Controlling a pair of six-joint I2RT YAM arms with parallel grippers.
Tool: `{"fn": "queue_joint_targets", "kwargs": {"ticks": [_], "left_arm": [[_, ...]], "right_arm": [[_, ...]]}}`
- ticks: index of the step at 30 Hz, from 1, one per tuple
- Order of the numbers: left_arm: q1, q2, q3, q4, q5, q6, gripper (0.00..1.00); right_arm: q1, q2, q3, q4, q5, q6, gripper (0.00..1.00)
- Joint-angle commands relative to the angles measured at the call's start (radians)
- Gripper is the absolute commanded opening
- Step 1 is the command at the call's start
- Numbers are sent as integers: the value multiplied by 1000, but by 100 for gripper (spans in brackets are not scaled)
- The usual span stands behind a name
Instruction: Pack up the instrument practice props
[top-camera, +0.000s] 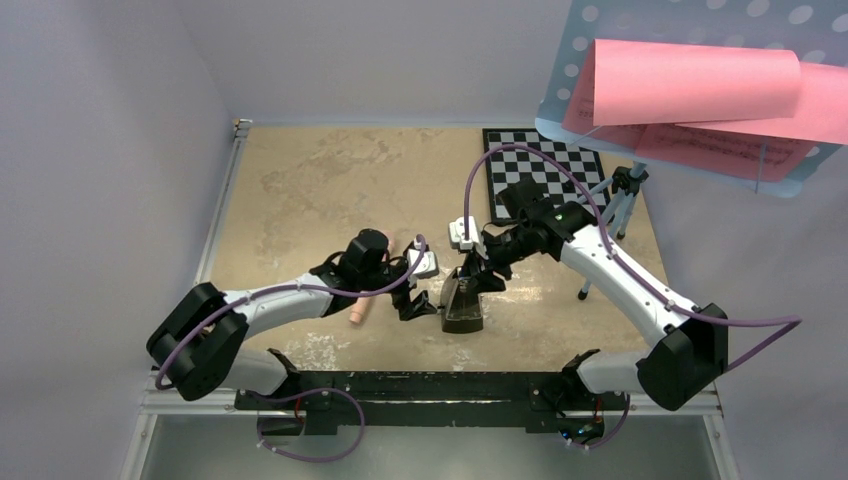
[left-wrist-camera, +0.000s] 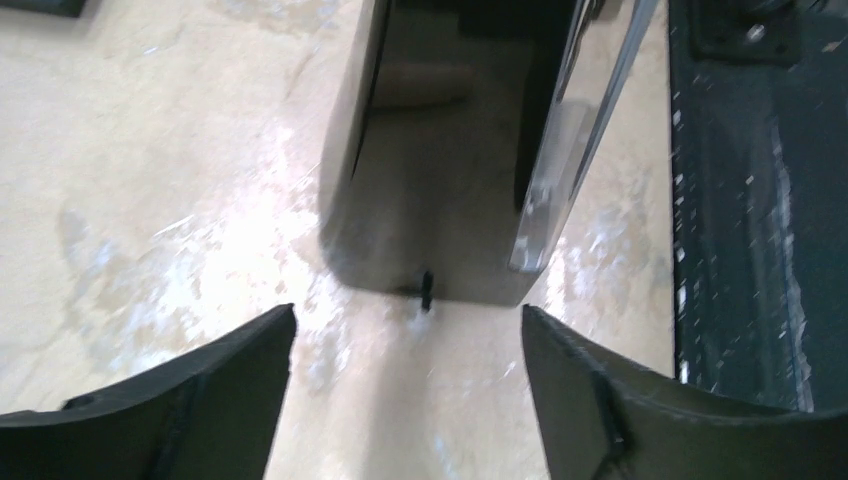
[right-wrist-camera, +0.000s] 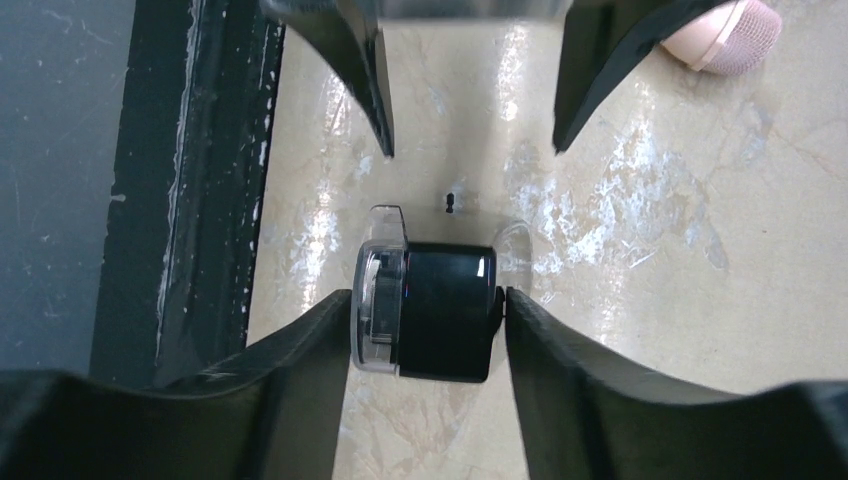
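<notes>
Arms meet at the near middle of the bench (top-camera: 320, 180) in your overhead view. Your right claw (top-camera: 472, 280) sits over the small black metronome (top-camera: 463, 312), and your left claw (top-camera: 418, 305) is just beside it on the left. The peach-pink recorder (top-camera: 360, 312) lies partly under your left arm. Well apart at the far right, the light-blue music stand (top-camera: 575, 60) carries the pink sheet-music pages (top-camera: 700, 80) on its tripod (top-camera: 618, 210), next to the chessboard (top-camera: 545, 165).

From your left wrist, you see the claw's two fingers (left-wrist-camera: 200, 400) spread wide apart and holding nothing. The metronome stands on the bench just ahead of them, untouched.

From your right wrist, the claw is clamped on the metronome, one finger (right-wrist-camera: 560, 370) pressed to each side of it. Your left claw's parted tips show beyond it. One end of the recorder peeks in at the top right corner, and the black base rail (right-wrist-camera: 200, 200) runs down the left.
</notes>
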Motion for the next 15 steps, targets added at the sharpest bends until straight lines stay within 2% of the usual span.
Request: {"fn": "queue_joint_targets", "kwargs": {"ticks": [1, 2, 5, 9, 13, 15], "left_arm": [[34, -108, 100, -231, -96, 139, 99], [37, -122, 137, -276, -117, 169, 99], [51, -158, 236, -382, -112, 209, 99], [47, -173, 355, -428, -36, 164, 99], [21, -118, 474, -466, 24, 118, 99], [5, -78, 525, -503, 55, 115, 99]], "right_arm": [[2, 4, 59, -110, 15, 6, 93], [2, -6, 70, -107, 12, 22, 98], [3, -44, 103, -115, -2, 56, 99], [2, -99, 163, -143, -13, 117, 99], [2, -156, 258, -159, 35, 204, 99], [3, -191, 294, -120, 80, 297, 99]]}}
